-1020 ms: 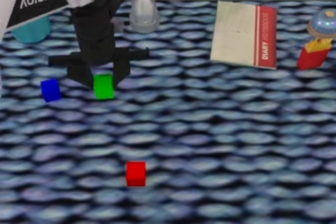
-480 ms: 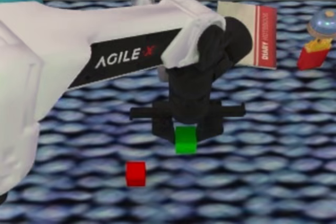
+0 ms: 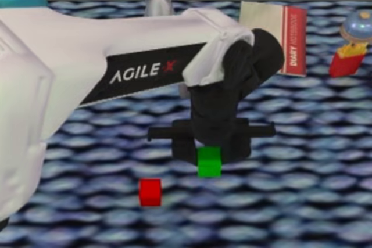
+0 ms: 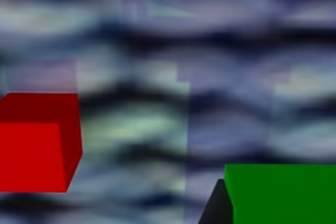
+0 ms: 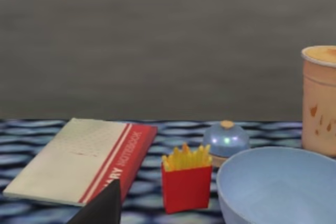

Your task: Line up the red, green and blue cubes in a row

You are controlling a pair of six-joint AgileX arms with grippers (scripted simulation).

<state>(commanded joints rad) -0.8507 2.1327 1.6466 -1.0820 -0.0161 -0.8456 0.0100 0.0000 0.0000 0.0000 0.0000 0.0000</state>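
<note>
White AgileX left arm carrying a green cube above the patterned table.

The blue-grey woven-pattern table [image 3: 302,190] carries everything; the big white left arm [image 3: 87,79] reaches in from the top view's left, and its black left gripper [image 3: 209,154] has its two fingers clamped on the small bright green matte cube [image 3: 209,161], near the table's middle. A white notebook with a red spine [image 3: 273,36] lies at the far right, beside a red-and-yellow toy with a bluish dome [image 3: 351,47]. The small bright red matte cube [image 3: 150,192] rests on the table left of the green one, apart from it. The blue cube is hidden. Right gripper: only one dark fingertip shows, so I cannot tell its state.
</note>
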